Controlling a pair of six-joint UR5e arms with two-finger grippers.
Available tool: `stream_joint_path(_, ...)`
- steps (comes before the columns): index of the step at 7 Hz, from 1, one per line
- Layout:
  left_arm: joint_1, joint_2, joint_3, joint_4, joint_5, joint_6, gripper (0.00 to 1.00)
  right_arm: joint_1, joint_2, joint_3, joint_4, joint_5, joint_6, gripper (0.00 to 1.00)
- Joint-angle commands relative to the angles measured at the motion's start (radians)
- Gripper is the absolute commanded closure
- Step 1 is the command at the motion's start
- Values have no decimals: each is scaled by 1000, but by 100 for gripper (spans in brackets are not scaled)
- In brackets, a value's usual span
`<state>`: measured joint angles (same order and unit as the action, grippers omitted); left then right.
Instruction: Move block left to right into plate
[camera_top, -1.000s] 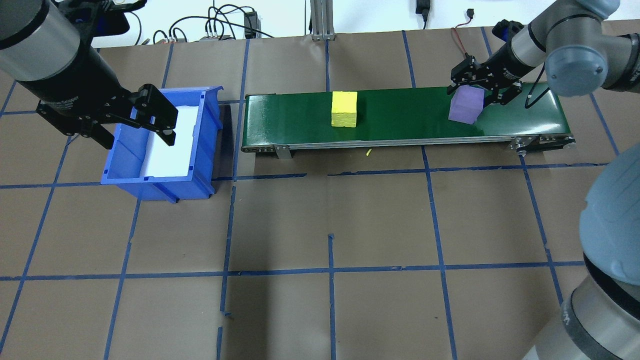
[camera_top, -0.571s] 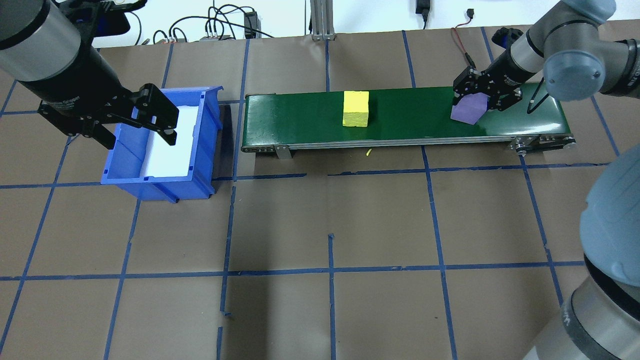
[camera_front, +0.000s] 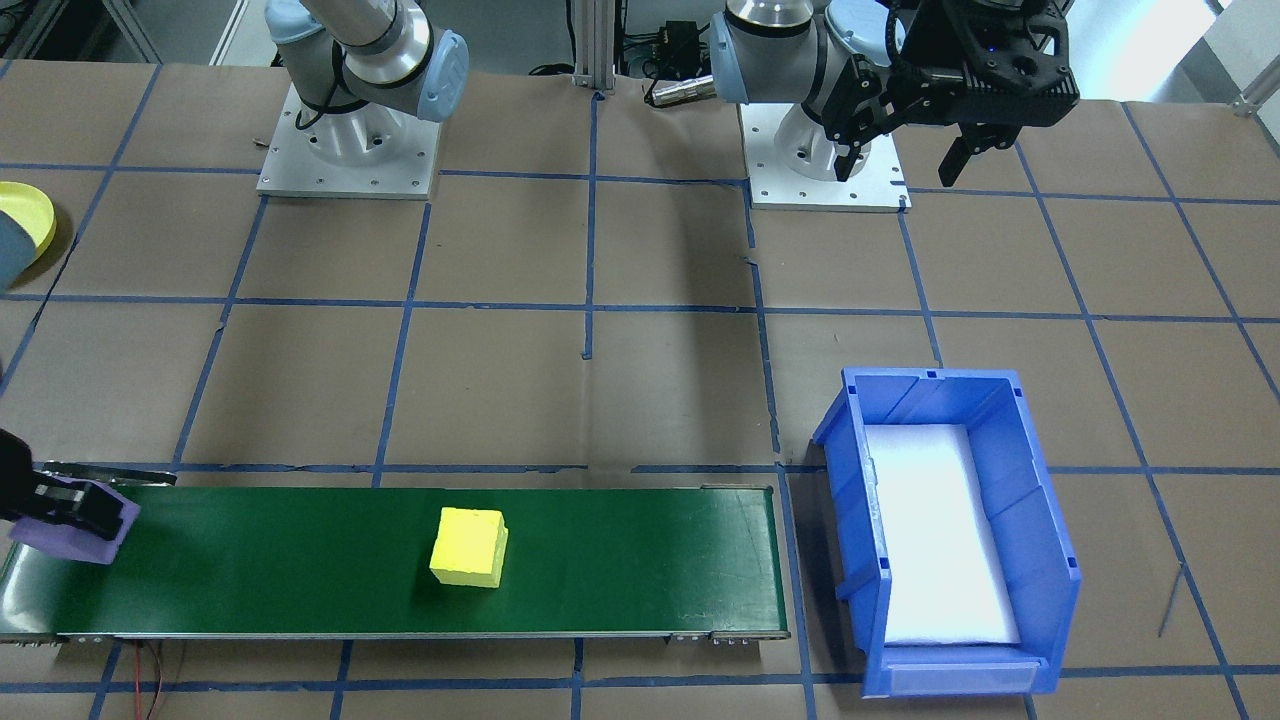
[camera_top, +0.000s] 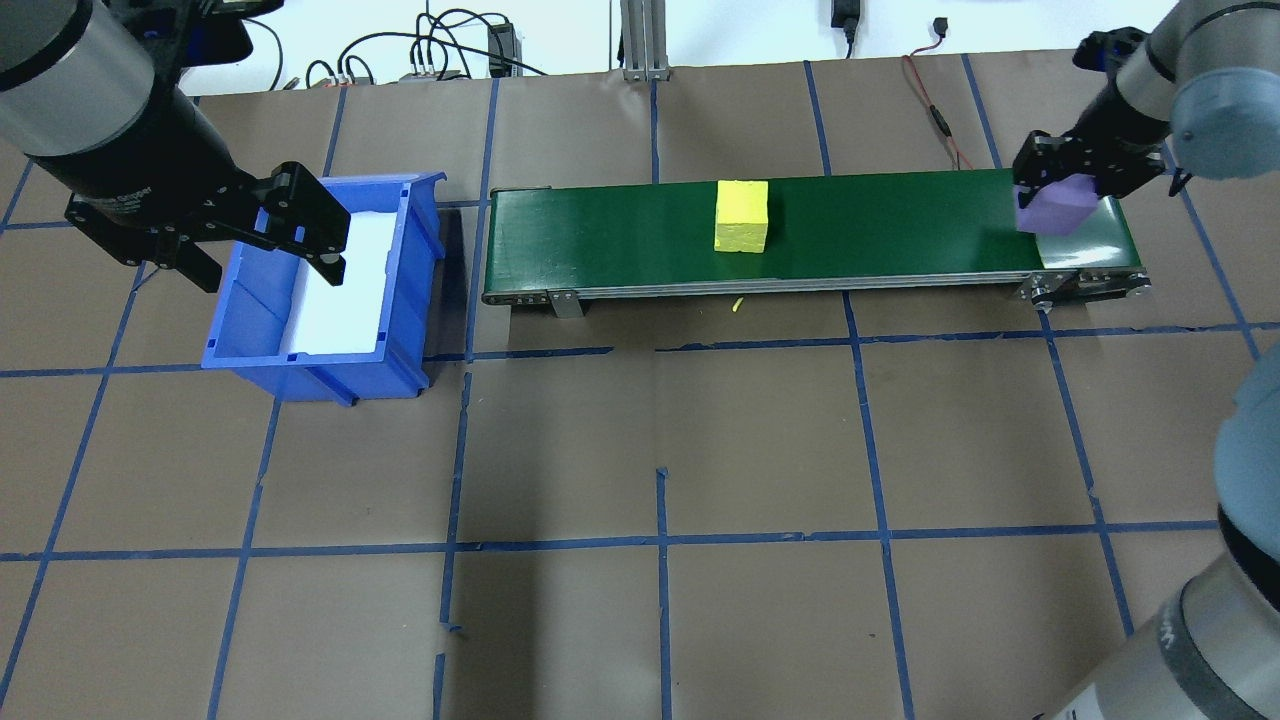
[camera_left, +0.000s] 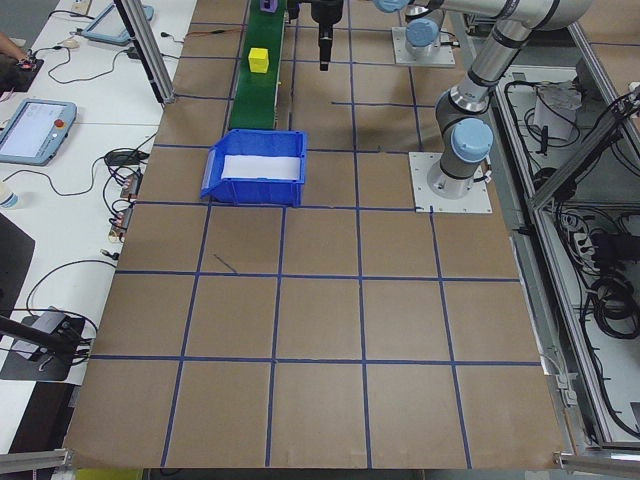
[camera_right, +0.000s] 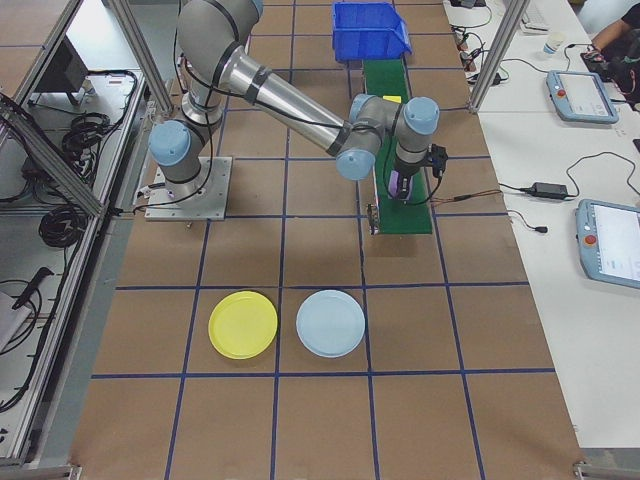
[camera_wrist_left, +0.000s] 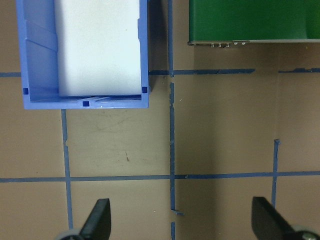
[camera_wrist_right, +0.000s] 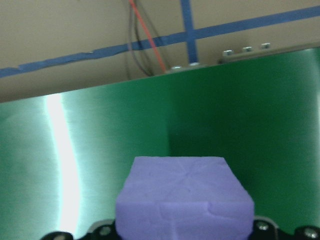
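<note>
Front-facing view: right gripper (camera_front: 60, 510) at the far left end of the green conveyor (camera_front: 300, 600), jaws clamped on the purple block (camera_front: 75, 540). Yellow block (camera_front: 468, 546) sits mid-belt, well apart. Edge of the yellow plate (camera_front: 28, 215) shows at the left border. Blue bin (camera_front: 1040, 540) stands just off the belt's right end.

Overhead view: purple block (camera_top: 1055, 207) at the belt's right end, gripped from above. Left gripper (camera_top: 265, 245) hangs over bare table, fingers spread, holding nothing.

Right side view: yellow plate (camera_right: 243, 324) lies on the table beside a pale blue plate (camera_right: 331, 323), both well apart from the conveyor (camera_right: 400, 215). Purple block is small here, apparently just above the belt.

Left wrist view: two fingertips (camera_wrist_left: 97, 220) wide apart, bare table between them.

Right wrist view: purple block (camera_wrist_right: 184, 200) fills the jaws.
</note>
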<state>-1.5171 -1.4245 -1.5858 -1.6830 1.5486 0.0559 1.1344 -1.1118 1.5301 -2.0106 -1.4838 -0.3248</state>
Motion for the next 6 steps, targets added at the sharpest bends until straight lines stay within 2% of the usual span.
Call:
stream_joint_path(1,0,-5,-5,2,-4,9,0,-237,-2,16,0,-16,-388,78)
stream_joint_path(3,1,-14,-5,0,2,10,0,-457,9,41,-2,-7,-679,79)
stream_joint_path(6,2,-17,-5,0,4,15,0,-559,46,90,-35,-13,-804,77)
